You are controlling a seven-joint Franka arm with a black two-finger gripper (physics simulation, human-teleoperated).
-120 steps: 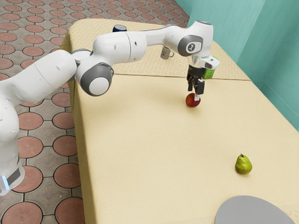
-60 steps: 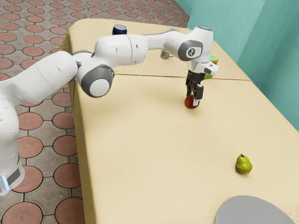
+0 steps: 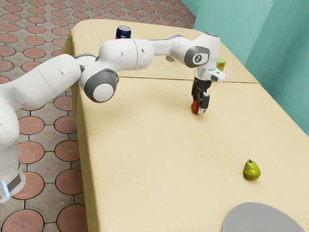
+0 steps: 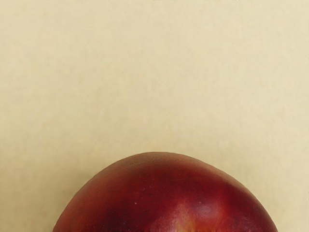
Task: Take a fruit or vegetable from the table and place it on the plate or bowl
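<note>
Room: teal walls and a floor of red round tiles surround a table (image 3: 145,159) covered with pale yellow cloth.
Exterior view, change: one second ago the gripper (image 3: 200,108) hung above the red fruit (image 3: 194,107). Now it has come down, and its jaws stand apart on both sides of the fruit, not yet pressing it as far as I can judge.
Meaning: the approach looks finished; closing and lifting should come next.
Fruit place: on the cloth in the table's far half, near the patterned strip.
Other things: a pear (image 3: 251,170) lies between the fruit and the grey plate (image 3: 263,220) at the table's near corner, so a low carry could hit it. A green carton (image 3: 221,63) and a dark blue can (image 3: 123,32) stand near the far edge, well apart from the route.
Wrist view: the red fruit (image 4: 166,198) sits just under the hand, with bare cloth (image 4: 145,72) beyond it.
</note>
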